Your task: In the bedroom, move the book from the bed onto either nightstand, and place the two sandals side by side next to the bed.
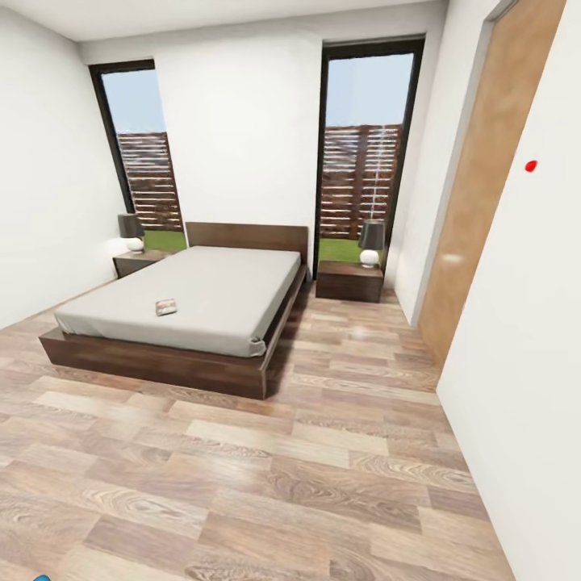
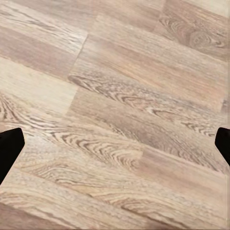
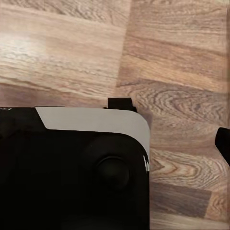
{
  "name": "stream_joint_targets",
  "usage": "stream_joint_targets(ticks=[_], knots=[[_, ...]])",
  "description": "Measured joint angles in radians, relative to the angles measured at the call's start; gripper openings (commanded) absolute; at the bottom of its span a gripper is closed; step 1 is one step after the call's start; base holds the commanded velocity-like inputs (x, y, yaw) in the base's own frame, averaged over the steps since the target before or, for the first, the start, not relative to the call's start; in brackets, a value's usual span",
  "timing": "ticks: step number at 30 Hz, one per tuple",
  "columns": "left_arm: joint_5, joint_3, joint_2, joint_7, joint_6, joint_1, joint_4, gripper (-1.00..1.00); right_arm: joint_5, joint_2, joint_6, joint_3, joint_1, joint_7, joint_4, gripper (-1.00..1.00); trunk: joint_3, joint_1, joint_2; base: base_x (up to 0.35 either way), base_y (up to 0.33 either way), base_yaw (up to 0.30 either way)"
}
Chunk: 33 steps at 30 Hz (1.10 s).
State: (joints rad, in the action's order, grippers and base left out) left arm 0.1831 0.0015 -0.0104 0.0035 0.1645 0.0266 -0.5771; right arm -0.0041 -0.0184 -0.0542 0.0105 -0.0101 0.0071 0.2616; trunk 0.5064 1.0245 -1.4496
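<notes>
The bed [image 1: 194, 303], with a grey mattress on a dark wood frame, stands at the middle left of the head view. The book [image 1: 166, 307] lies flat on the mattress near its front. A dark nightstand [image 1: 349, 281] stands right of the bed and another nightstand [image 1: 137, 261] left of it, each with a lamp on top. A sliver of bright blue [image 1: 40, 578] shows at the lower left corner, too small to tell if it is a sandal. My left gripper [image 2: 115, 148] hangs open over bare floor. My right gripper [image 3: 115, 148] is open above the floor beside my base.
Wood-plank floor [image 1: 266, 468] stretches between me and the bed. A white wall [image 1: 524, 339] and a brown door [image 1: 492, 177] run close along the right. Two tall windows flank the headboard. My black and white base [image 3: 91, 163] shows in the right wrist view.
</notes>
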Motion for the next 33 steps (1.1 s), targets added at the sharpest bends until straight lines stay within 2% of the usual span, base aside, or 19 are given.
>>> stream_joint_targets(ticks=[8,15,23,33], knots=[[0.000,0.000,0.000,0.000,0.000,0.000,0.000,1.00,0.000,0.000,0.000,0.000,0.000,0.000,0.000,1.00,0.000,0.000,0.000,0.319,-0.095,0.003],[0.000,0.000,0.000,0.000,0.000,-0.001,0.000,1.00,0.000,0.000,0.000,0.000,0.000,0.000,0.000,1.00,0.000,0.000,0.000,0.319,-0.090,0.180],[0.000,0.000,0.000,0.001,0.000,0.000,0.000,1.00,0.000,0.000,0.000,0.000,0.000,0.000,0.000,1.00,0.000,0.000,0.000,0.319,-0.013,0.035],[0.001,0.000,0.001,0.000,0.000,0.000,0.000,1.00,0.000,0.000,0.000,0.000,0.000,0.000,0.000,1.00,0.000,0.000,0.000,0.319,0.000,0.233]])
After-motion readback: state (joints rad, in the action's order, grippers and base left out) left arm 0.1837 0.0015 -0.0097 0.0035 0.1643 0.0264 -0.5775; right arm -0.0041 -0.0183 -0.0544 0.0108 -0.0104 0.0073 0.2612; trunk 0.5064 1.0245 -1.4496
